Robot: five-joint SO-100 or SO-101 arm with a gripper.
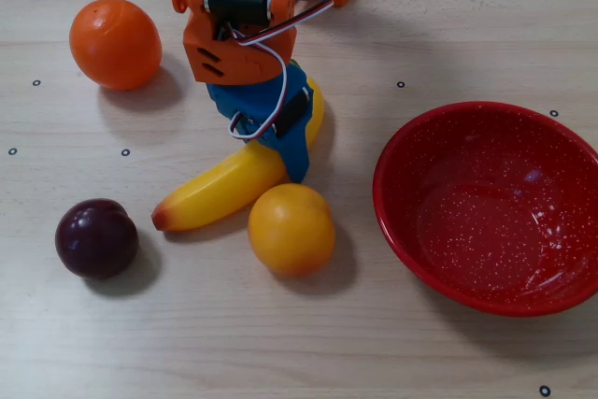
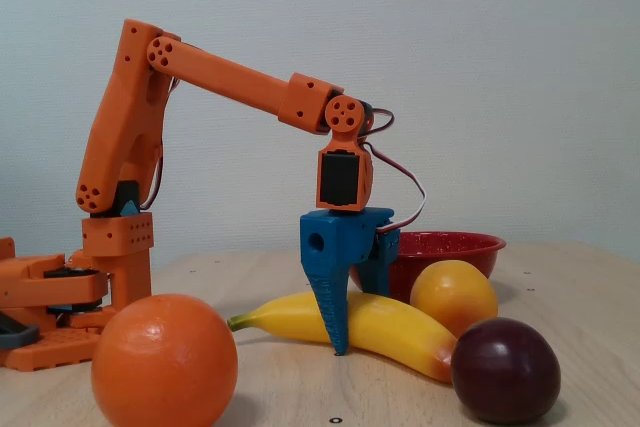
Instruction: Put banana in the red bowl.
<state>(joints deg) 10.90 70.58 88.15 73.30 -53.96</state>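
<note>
The yellow banana (image 1: 220, 193) lies on the wooden table, its orange-red end toward the lower left in the overhead view; it also shows in the fixed view (image 2: 285, 315). My blue gripper (image 1: 271, 151) stands upright over the banana's middle, one finger on each side, closed against it; in the fixed view the gripper (image 2: 355, 327) has its front fingertip down on the table. The red speckled bowl (image 1: 439, 137) stands empty at the right in the overhead view, and behind the gripper in the fixed view (image 2: 450, 244).
A round yellow-orange fruit (image 1: 291, 229) touches the banana's lower side, between it and the bowl. A dark plum (image 1: 96, 237) lies near the banana's orange-red end. An orange (image 1: 115, 43) sits at the upper left. The arm's base (image 2: 60, 297) is at the left in the fixed view.
</note>
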